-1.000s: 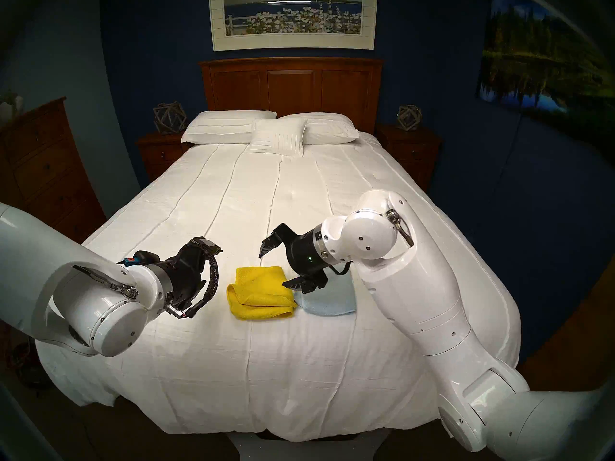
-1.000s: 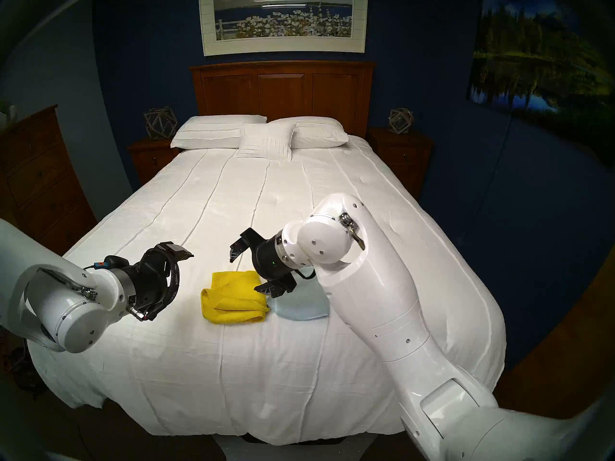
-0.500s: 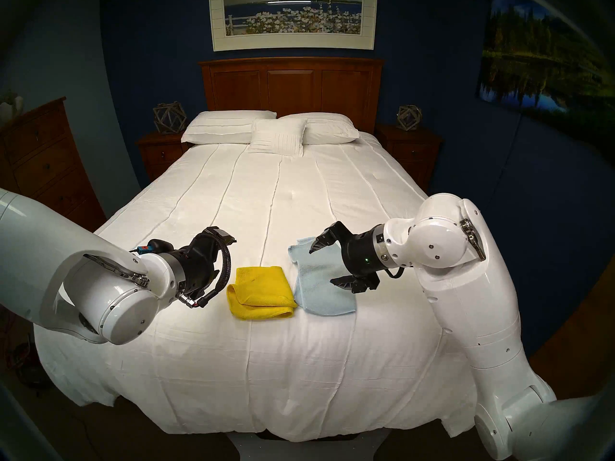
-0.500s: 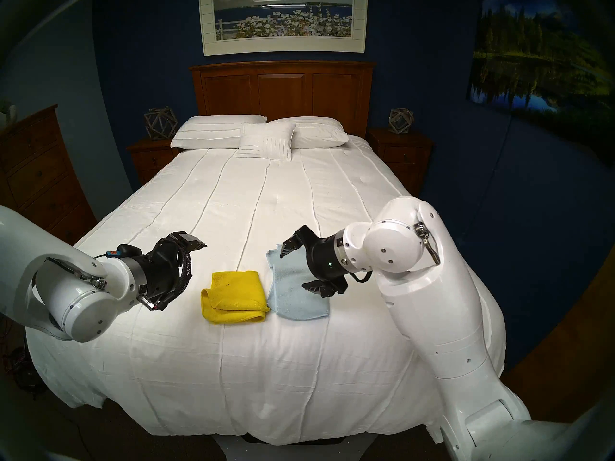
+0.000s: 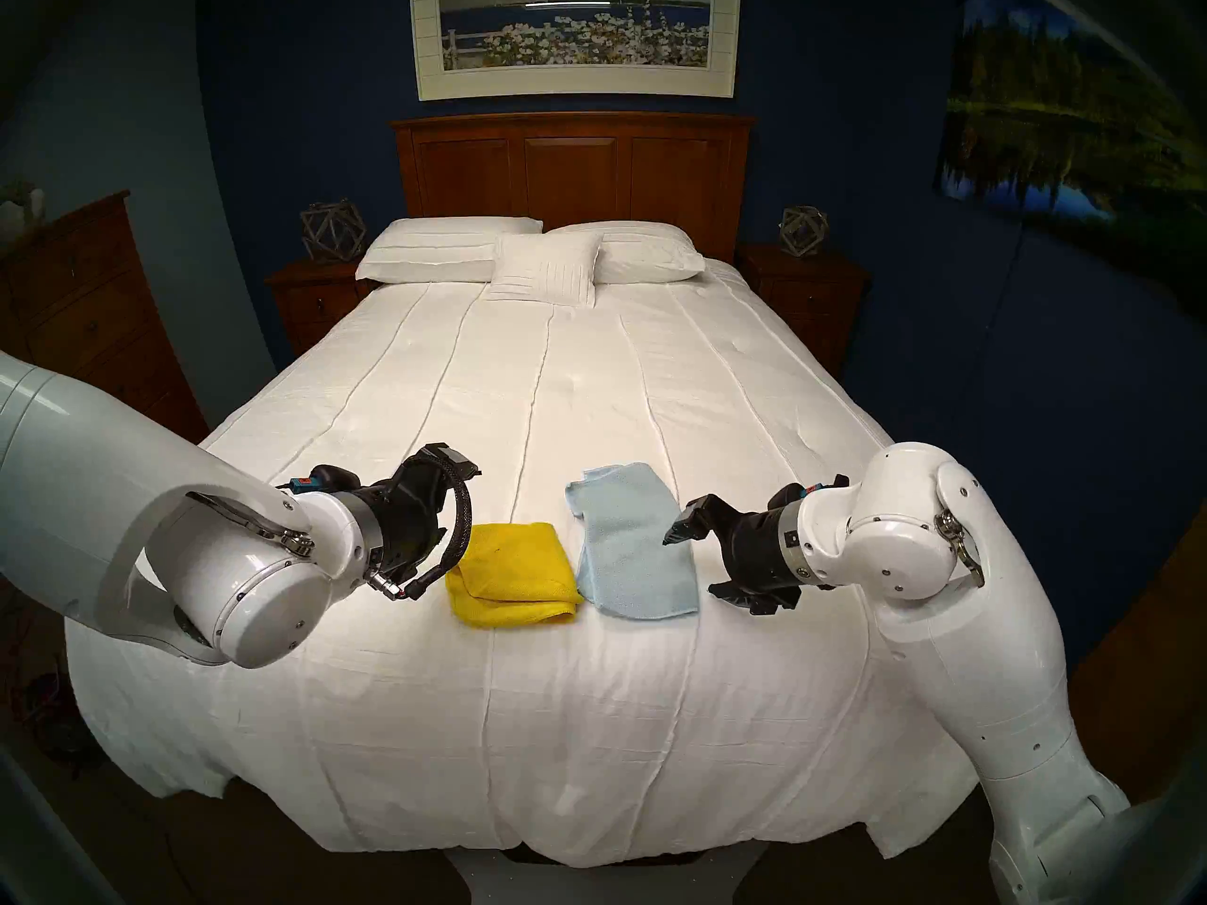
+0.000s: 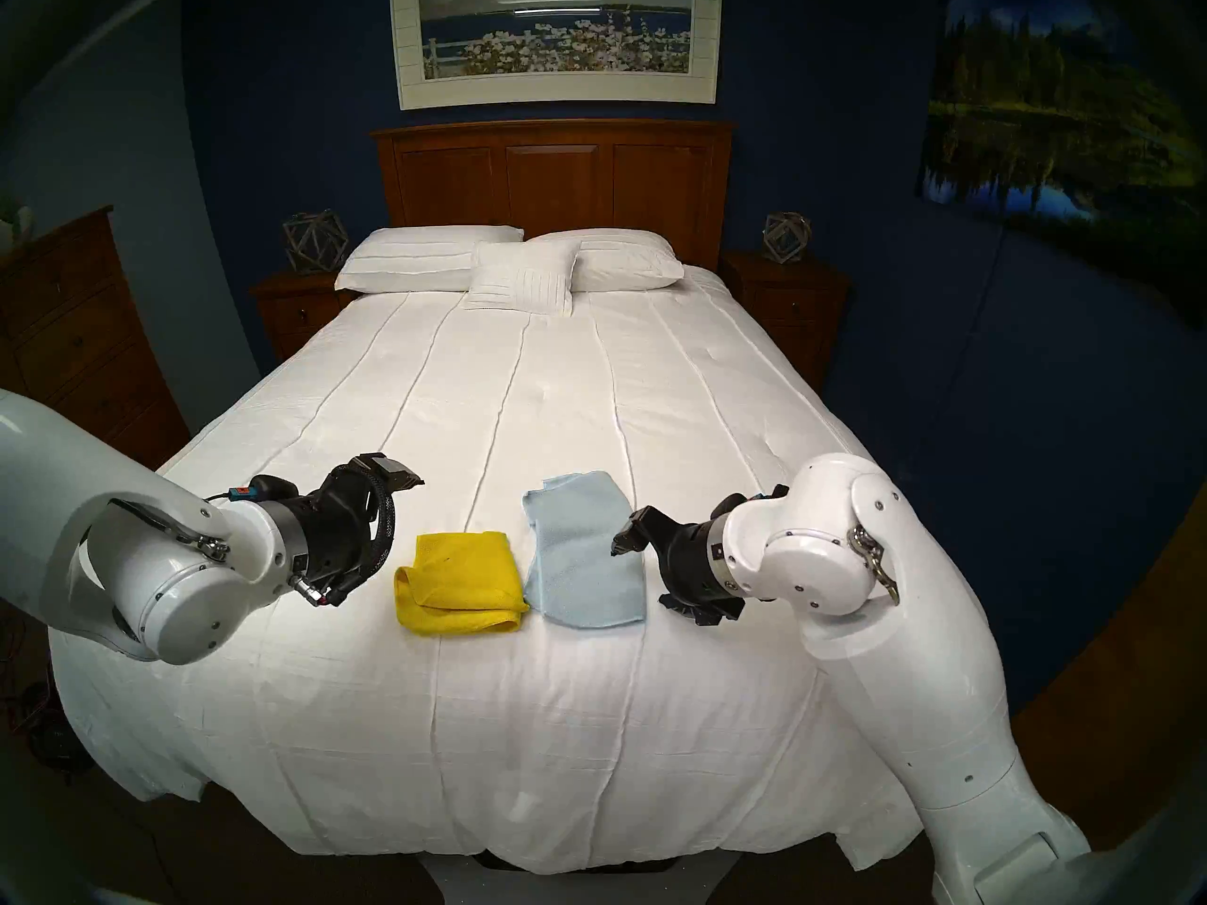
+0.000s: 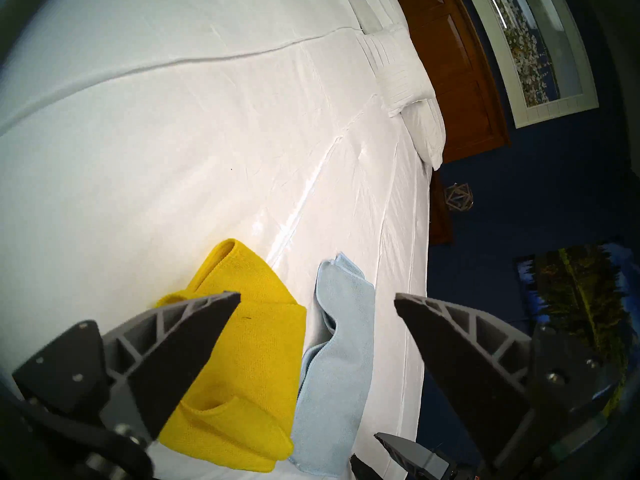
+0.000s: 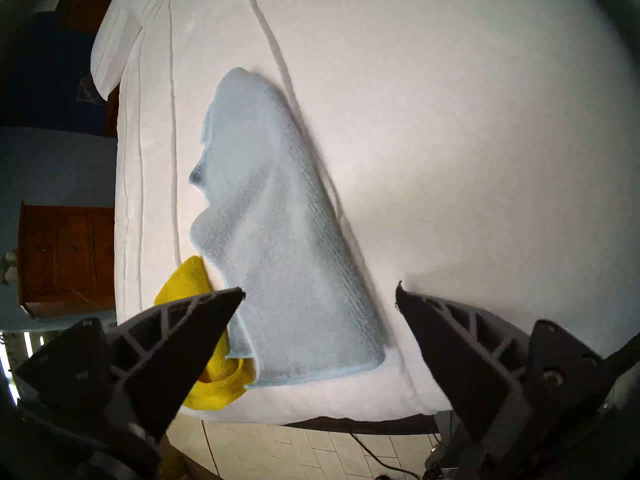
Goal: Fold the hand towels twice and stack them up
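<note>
Both my claws gape empty: left gripper [image 7: 317,297] beside the folded yellow towel [image 5: 513,574], right gripper [image 8: 320,292] beside the blue towel [image 5: 630,544]. Towels touching, unstacked, on the bedspread [image 5: 522,394].

both arms reach inward; left claw [image 7: 317,297] and right claw [image 8: 320,292] gape.

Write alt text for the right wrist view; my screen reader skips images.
A pale blue towel lies on a white bedspread, a yellow towel touching its edge. The open right gripper holds nothing.
</note>
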`<act>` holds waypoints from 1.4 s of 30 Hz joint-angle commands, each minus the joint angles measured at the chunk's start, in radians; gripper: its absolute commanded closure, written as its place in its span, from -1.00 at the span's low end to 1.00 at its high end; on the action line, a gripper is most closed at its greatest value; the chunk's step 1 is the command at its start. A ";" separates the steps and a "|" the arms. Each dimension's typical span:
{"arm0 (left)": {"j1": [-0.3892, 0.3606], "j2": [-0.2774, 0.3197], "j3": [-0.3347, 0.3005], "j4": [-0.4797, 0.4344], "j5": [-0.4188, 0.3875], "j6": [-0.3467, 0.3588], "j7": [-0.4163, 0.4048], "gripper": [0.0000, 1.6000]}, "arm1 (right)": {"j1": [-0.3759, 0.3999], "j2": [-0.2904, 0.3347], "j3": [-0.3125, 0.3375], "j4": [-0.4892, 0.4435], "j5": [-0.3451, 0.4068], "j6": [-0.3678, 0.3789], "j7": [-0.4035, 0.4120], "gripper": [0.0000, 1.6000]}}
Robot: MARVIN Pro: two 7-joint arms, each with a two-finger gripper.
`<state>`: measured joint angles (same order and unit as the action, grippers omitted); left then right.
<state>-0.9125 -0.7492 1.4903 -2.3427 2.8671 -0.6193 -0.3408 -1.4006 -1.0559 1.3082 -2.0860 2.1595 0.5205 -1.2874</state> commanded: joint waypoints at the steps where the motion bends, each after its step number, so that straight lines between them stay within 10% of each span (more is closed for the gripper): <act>1: 0.007 -0.006 -0.027 0.002 -0.010 -0.022 0.001 -1.00 | -0.060 0.009 0.007 -0.024 -0.063 0.011 0.074 -1.00; 42: -0.010 0.013 0.006 -0.012 -0.001 -0.041 -0.004 -1.00 | -0.022 -0.055 -0.024 -0.008 -0.032 0.002 0.088 -1.00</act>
<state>-0.9042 -0.7440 1.4959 -2.3510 2.8628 -0.6601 -0.3368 -1.4570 -1.0951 1.2978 -2.0971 2.1324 0.5285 -1.1859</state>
